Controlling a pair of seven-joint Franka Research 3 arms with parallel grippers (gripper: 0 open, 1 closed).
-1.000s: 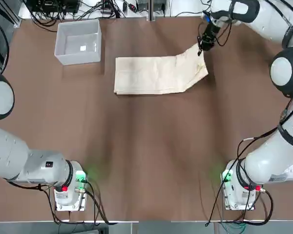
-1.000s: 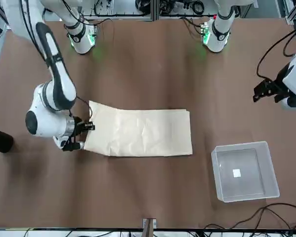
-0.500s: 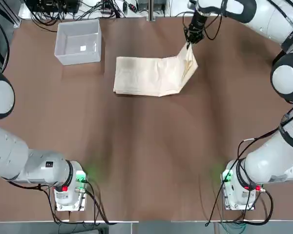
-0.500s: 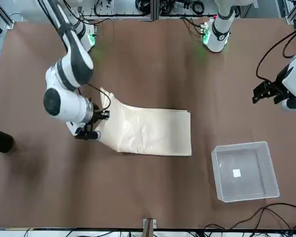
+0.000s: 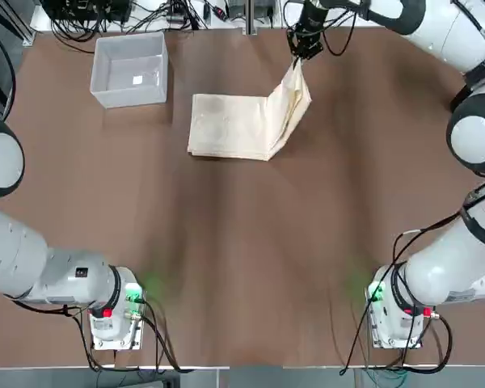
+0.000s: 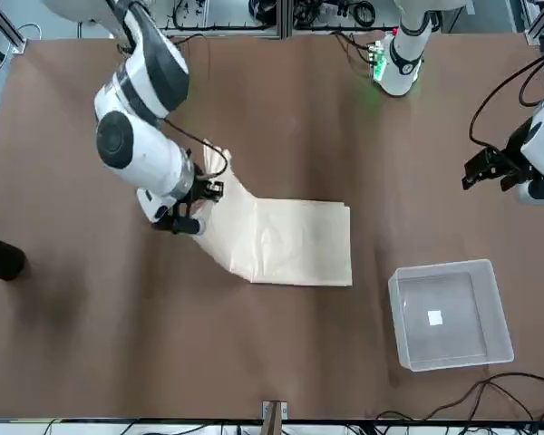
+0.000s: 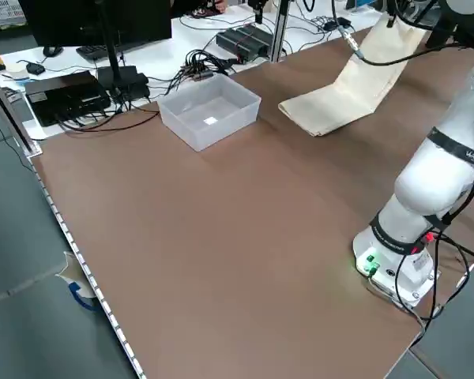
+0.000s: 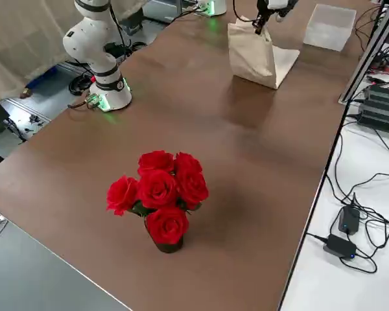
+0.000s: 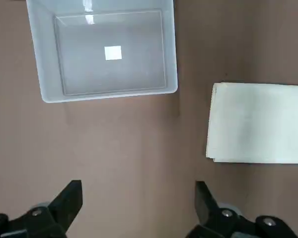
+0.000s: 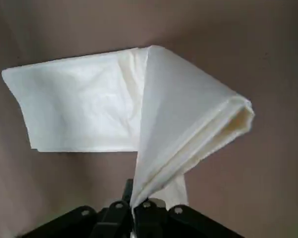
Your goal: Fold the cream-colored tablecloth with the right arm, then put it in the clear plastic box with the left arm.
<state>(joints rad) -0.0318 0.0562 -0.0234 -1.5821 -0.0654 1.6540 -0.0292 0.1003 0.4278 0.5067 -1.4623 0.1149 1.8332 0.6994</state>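
Note:
The cream-colored tablecloth (image 5: pixel 230 126) lies at the far middle of the table, its right end lifted off the surface and curling over toward the left. My right gripper (image 5: pixel 295 50) is shut on that raised corner, seen pinched between its fingers in the right wrist view (image 10: pixel 139 201). The cloth (image 6: pixel 290 243) hangs from the right gripper (image 6: pixel 195 195) in a steep slope. The clear plastic box (image 5: pixel 131 69) stands at the far left, holding only a white label. My left gripper (image 9: pixel 139 198) hovers open above the table near the box (image 9: pixel 107 52), holding nothing.
A vase of red roses (image 8: pixel 159 197) stands on the table's right part, well away from the cloth. Cables and electronics (image 7: pixel 103 79) lie beyond the table's far edge. Both arm bases (image 5: pixel 113 311) sit at the near edge.
The right gripper has carried the cloth's right end up and to the left, from an already lifted slope to standing steeply over the rest. The left arm has not moved.

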